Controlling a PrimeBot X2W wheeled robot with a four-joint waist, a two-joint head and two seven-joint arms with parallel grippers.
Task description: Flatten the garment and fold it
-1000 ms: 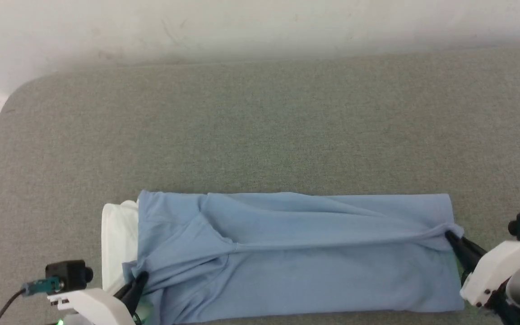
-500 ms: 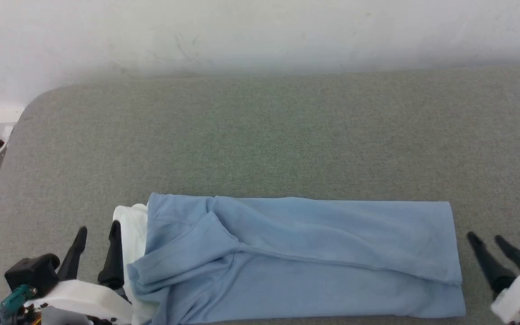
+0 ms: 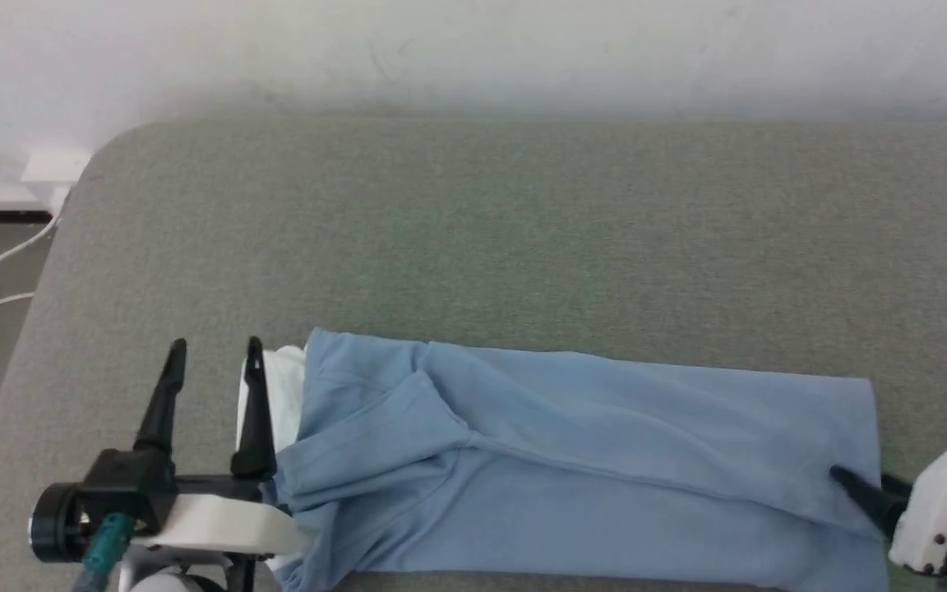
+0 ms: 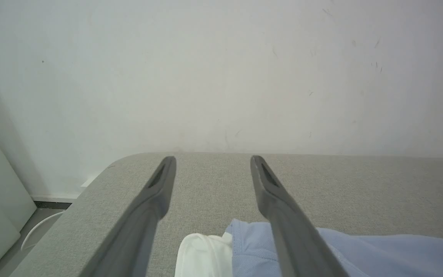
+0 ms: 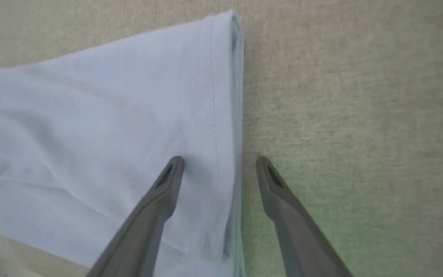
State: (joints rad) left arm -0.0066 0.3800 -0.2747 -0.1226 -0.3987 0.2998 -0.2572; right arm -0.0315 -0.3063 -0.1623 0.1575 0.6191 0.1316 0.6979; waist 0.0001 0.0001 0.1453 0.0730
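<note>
One light blue knit polo shirt (image 3: 605, 460) lies folded in a long band along the grey fabric-covered worktop's (image 3: 473, 230) near edge. Two grippers, both spread wide: left gripper (image 3: 214, 345) level beside the shirt's left end, right gripper (image 5: 219, 159) tilted down, straddling its right end.

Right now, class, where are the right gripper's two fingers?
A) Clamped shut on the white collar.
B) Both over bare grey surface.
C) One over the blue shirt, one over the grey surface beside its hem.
C: the right wrist view shows the right gripper open, one finger over the shirt, the other over the grey surface past the hem.
</note>
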